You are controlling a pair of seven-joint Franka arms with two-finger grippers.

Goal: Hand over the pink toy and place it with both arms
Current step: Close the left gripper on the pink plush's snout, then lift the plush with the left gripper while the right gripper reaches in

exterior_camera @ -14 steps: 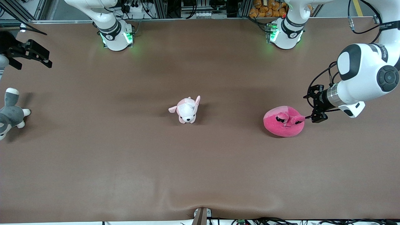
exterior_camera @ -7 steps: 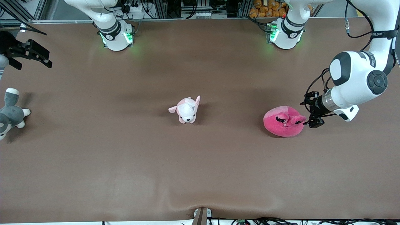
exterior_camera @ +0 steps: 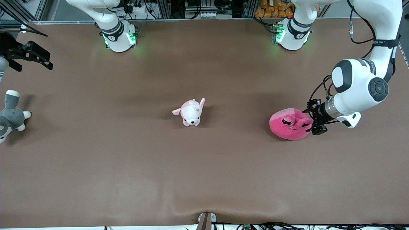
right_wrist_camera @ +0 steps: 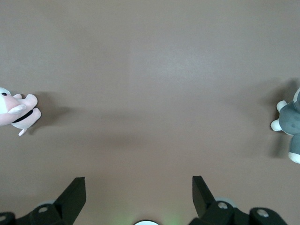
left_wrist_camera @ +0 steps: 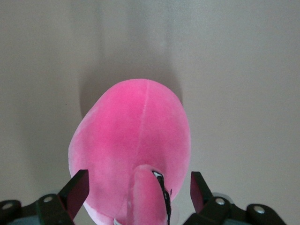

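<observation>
We see the left gripper (exterior_camera: 313, 123) low, jaws open astride the pink toy (exterior_camera: 289, 124); right gripper (exterior_camera: 30, 57) waits, jaws open.

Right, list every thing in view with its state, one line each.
Pink toy: lying on the table, not lifted, between the left tool's fingers.
Left tool: open, straddling the toy's edge.
Right tool: open, empty, waiting.
Pale puppy: untouched, mid-table.
Grey dog: untouched, at the right arm's end.
</observation>
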